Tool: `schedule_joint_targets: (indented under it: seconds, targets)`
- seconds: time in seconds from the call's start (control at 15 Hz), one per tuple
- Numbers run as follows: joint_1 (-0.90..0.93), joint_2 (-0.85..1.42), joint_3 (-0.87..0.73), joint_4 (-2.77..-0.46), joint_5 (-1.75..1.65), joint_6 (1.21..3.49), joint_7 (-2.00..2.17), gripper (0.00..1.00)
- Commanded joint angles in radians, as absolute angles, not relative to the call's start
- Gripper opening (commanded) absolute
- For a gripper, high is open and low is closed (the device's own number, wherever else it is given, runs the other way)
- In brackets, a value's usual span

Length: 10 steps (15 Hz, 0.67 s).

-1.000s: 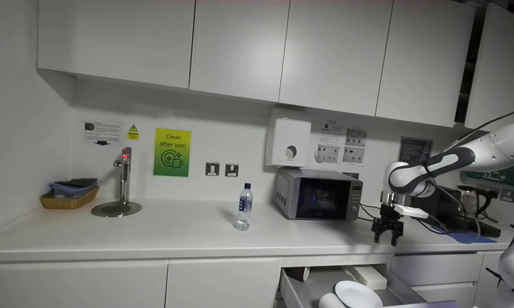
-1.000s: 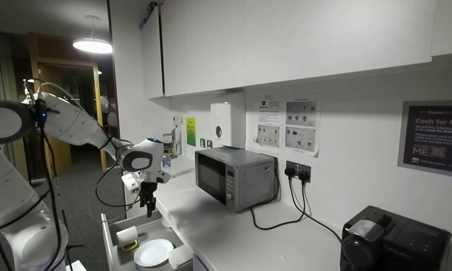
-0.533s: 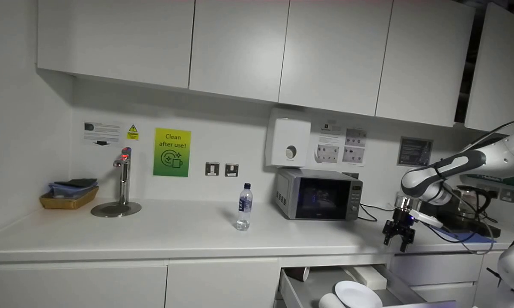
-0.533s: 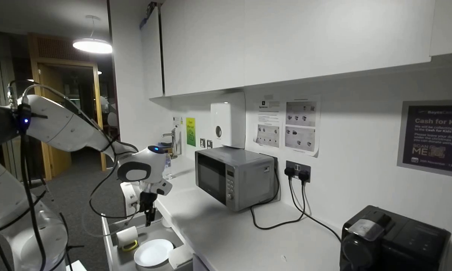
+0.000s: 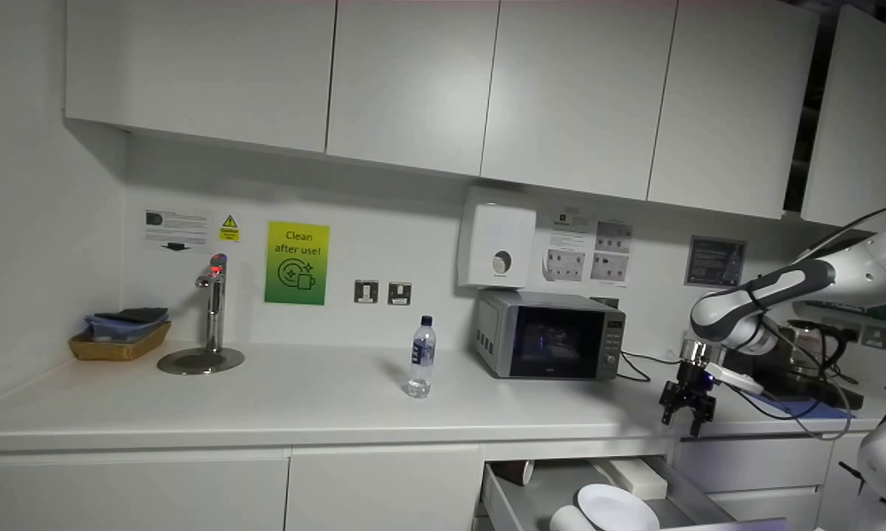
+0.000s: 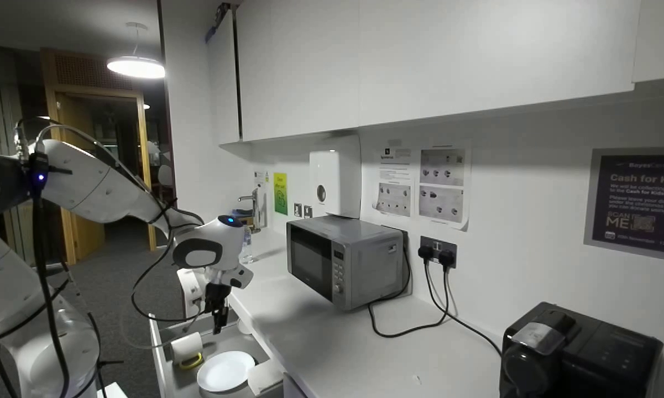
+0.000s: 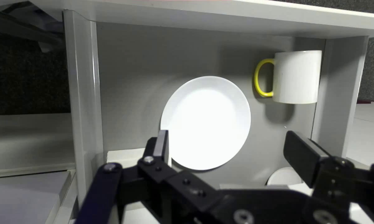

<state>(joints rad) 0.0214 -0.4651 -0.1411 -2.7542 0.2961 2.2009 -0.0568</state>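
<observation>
Got jaws spread wide on gripper, gripping nothing, above drawer. See plate midway between drawer's side edges, mug on its side near a front corner. Expect plate light-ish, stiff, slick, likely brittle; pinch at rim, not on flat middle.

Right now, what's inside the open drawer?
In the drawer: a white plate, a yellow-handled white mug, what looks like a dark cup, and a white block. Can't see: anything under the plate, or the drawer's back end beneath the counter.
</observation>
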Motion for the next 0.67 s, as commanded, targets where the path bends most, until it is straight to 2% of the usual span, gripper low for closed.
schedule_joint_targets:
  seconds: [0.0, 0.6]
  targets:
    - [-0.014, -0.424, -0.159, -2.769, 0.315, 2.239, -0.092, 1.0]
    - [-0.027, -0.232, -0.276, -2.773, 0.493, 2.375, -0.293, 1.0]
